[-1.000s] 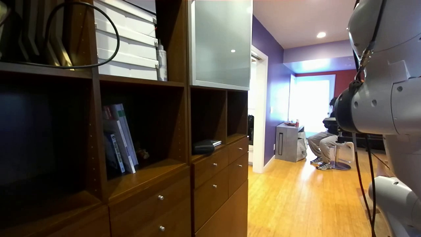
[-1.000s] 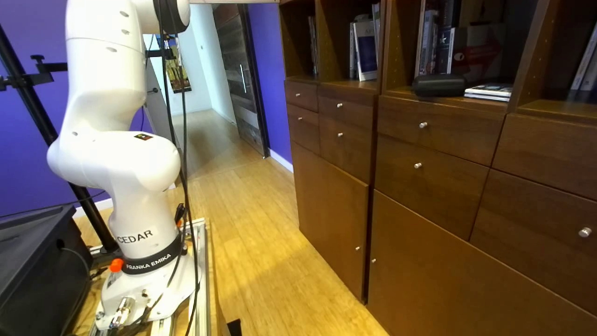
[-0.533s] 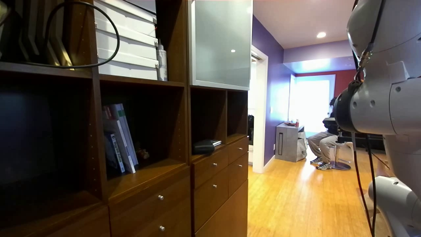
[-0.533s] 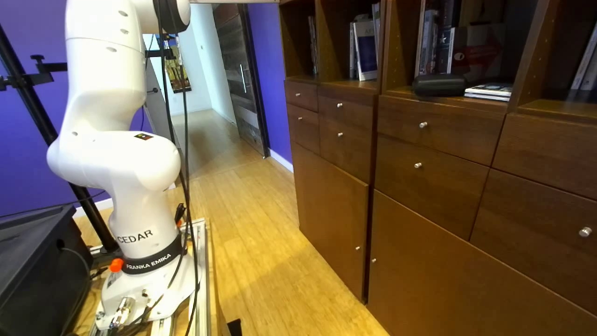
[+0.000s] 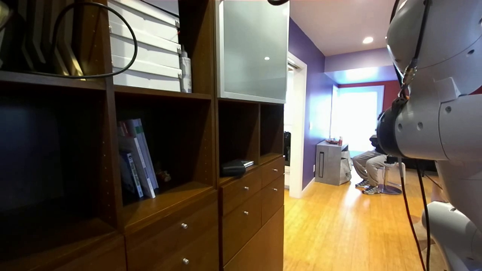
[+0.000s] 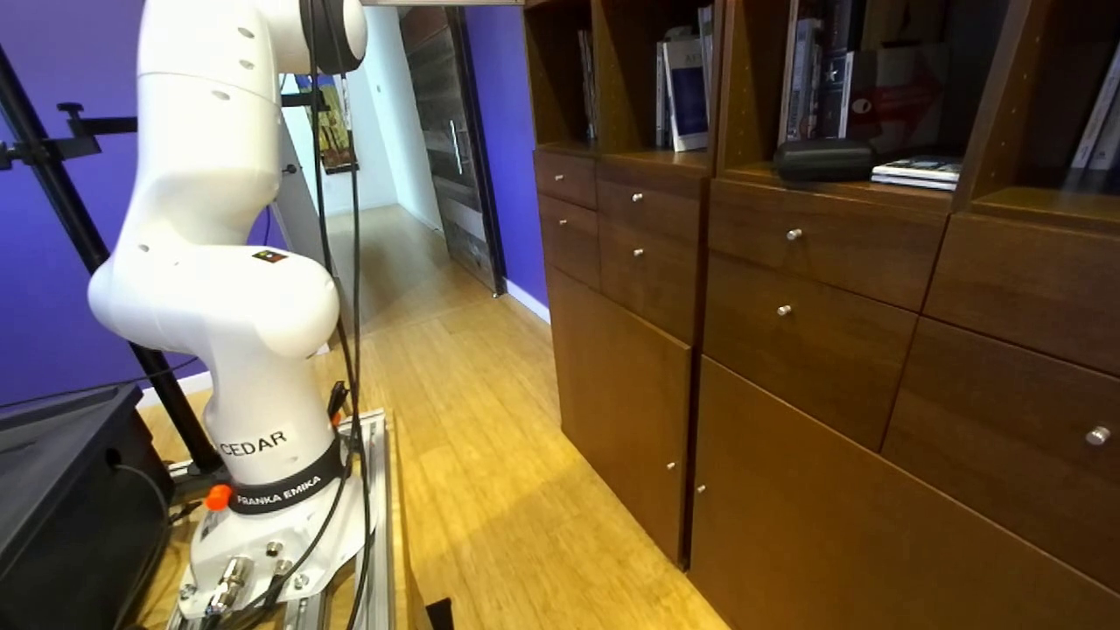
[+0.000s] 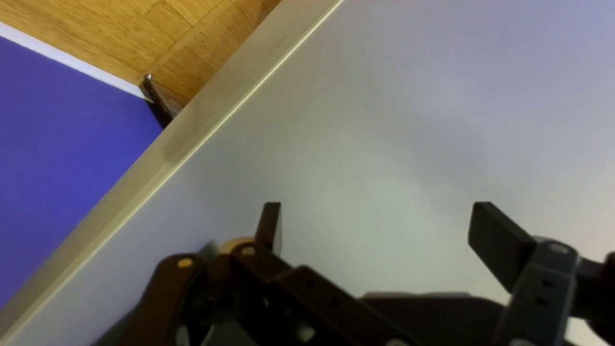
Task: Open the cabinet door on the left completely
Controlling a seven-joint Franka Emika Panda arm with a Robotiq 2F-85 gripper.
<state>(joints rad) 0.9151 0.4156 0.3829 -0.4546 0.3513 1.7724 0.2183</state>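
Note:
The cabinet [image 5: 169, 214] is a dark brown wall unit; it also shows in an exterior view [image 6: 814, 341]. A frosted-glass panel [image 5: 252, 52] with a silver frame lies at its upper part, cut off by the top edge. I cannot tell whether it is the wide cabinet door or the narrower panel. In the wrist view a smooth pale grey-green panel [image 7: 375, 144] fills most of the picture, its lighter edge running diagonally; which panel it is stays unclear. My gripper [image 7: 378, 206] is open in front of it, with nothing between the fingers; contact cannot be told.
A black cable loop [image 5: 131, 41] hangs before the shelves. The robot arm [image 6: 210, 175] stands beside the cabinet across a strip of wood floor [image 6: 490, 437]. A purple wall [image 7: 62, 168] shows beyond the panel. A person [image 5: 371, 162] sits far back.
The visible arm has shifted toward the cabinet in both exterior views. A dark rounded part has come in at the top edge before the frosted panel. The frosted panel has not visibly moved.

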